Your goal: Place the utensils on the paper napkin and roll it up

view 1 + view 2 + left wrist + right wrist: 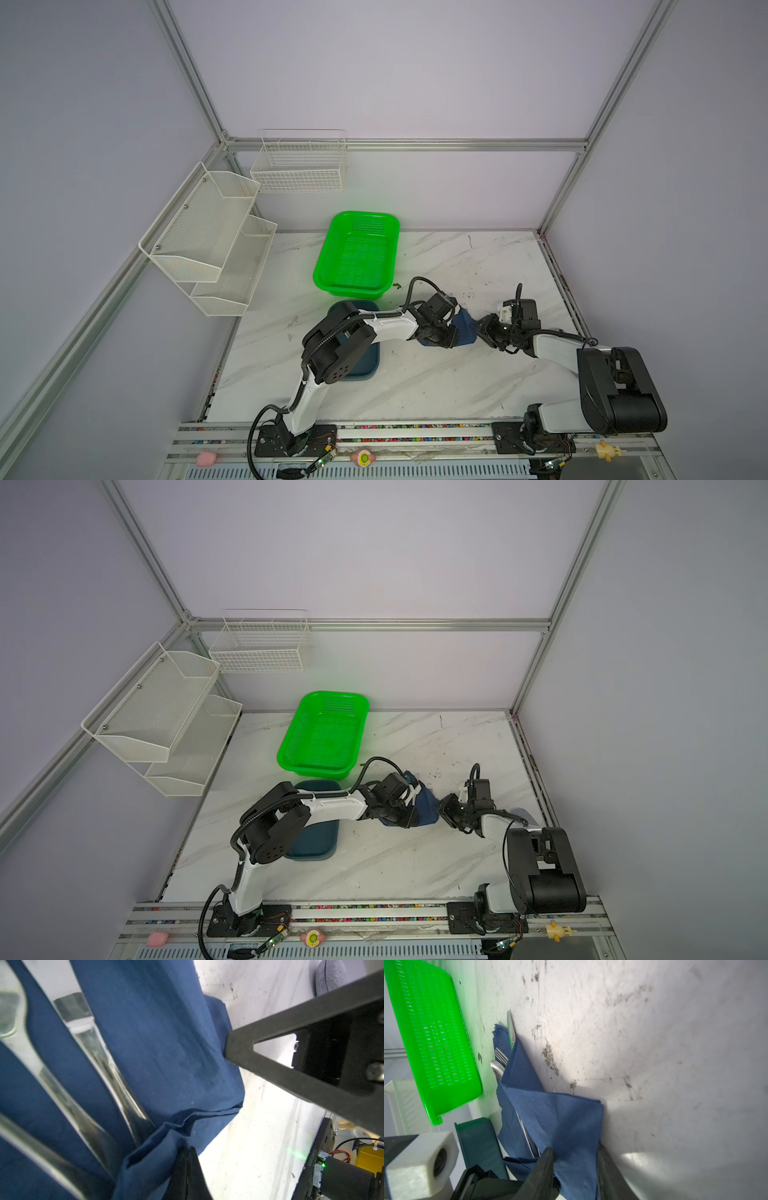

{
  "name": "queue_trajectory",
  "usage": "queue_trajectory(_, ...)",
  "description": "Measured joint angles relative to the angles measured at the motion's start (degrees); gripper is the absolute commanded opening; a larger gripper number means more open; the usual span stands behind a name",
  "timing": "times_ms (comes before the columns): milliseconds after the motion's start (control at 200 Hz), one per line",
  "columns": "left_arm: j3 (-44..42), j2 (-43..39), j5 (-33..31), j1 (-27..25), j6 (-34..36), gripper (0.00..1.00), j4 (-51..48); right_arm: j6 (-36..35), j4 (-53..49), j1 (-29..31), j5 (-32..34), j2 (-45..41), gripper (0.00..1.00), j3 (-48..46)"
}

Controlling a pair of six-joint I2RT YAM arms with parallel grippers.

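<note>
The navy paper napkin lies crumpled on the marble table between both grippers, partly folded over the utensils. The right wrist view shows fork tines, a spoon bowl and a knife tip poking out of the napkin. Shiny handles run under the blue fold. My left gripper is shut, pinching a bunched napkin edge. My right gripper stands open, its fingers astride the napkin's flap; one finger touches the napkin's side.
A dark teal tray lies under the left arm. Behind it stands a green perforated basket. White mesh shelves and a wire basket hang at the back left.
</note>
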Motion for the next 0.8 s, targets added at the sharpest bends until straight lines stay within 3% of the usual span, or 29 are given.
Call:
queue_trajectory(390,0.0,0.0,0.0,0.0,0.0,0.0,0.0,4.2,-0.4,0.0,-3.3,-6.7,0.42,-5.7)
queue_trajectory(800,0.0,0.0,0.0,0.0,0.0,0.0,0.0,5.0,1.8,-0.1,-4.3,-5.2,0.42,-5.6)
